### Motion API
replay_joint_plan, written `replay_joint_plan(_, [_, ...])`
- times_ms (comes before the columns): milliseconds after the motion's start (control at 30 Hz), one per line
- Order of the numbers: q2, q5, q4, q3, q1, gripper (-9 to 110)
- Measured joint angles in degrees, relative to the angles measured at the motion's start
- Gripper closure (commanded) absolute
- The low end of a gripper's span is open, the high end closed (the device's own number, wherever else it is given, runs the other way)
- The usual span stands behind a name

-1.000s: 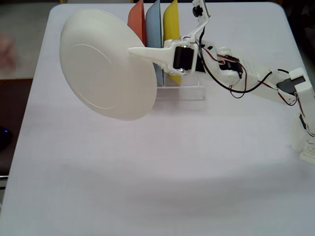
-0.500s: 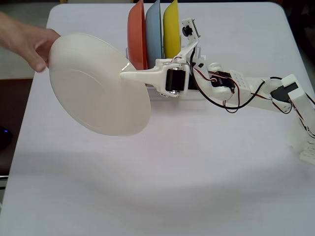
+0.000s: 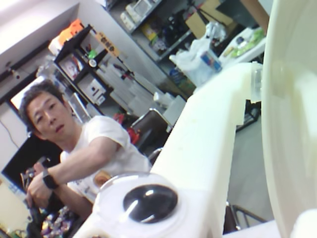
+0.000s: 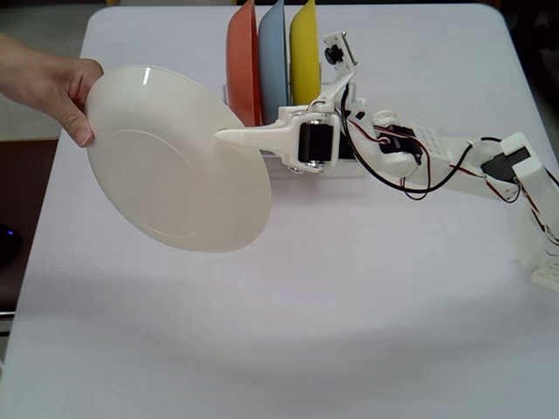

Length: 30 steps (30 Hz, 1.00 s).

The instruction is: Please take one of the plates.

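A round cream plate [image 4: 170, 161] is held tilted above the white table, its face toward the fixed view. My gripper [image 4: 229, 137] grips its right rim, with one white finger lying across the face. A person's hand [image 4: 52, 87] holds the plate's upper left rim. In the wrist view the plate [image 3: 292, 124] fills the right edge, and my white finger [image 3: 208, 139] runs up to meet its rim at the gripper's tip [image 3: 257, 79].
An orange plate [image 4: 244, 65], a light blue plate [image 4: 272, 61] and a bright yellow plate [image 4: 305, 57] stand upright in a rack behind my gripper. My arm [image 4: 437, 161] stretches in from the right. A person [image 3: 74, 144] shows in the wrist view.
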Motion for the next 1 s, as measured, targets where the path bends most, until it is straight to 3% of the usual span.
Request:
replay_joint_plan(233, [0.0,-0.1,0.3,0.0,0.1,102])
replay_joint_plan(400, [0.0,-4.8,2.1,-1.1,-0.1,76])
replay_joint_plan(533, [0.0,-7.6,3.5,-1.3,-0.2,70])
replay_joint_plan(1000, [0.1,-8.9,12.7,-1.3,-1.3,73])
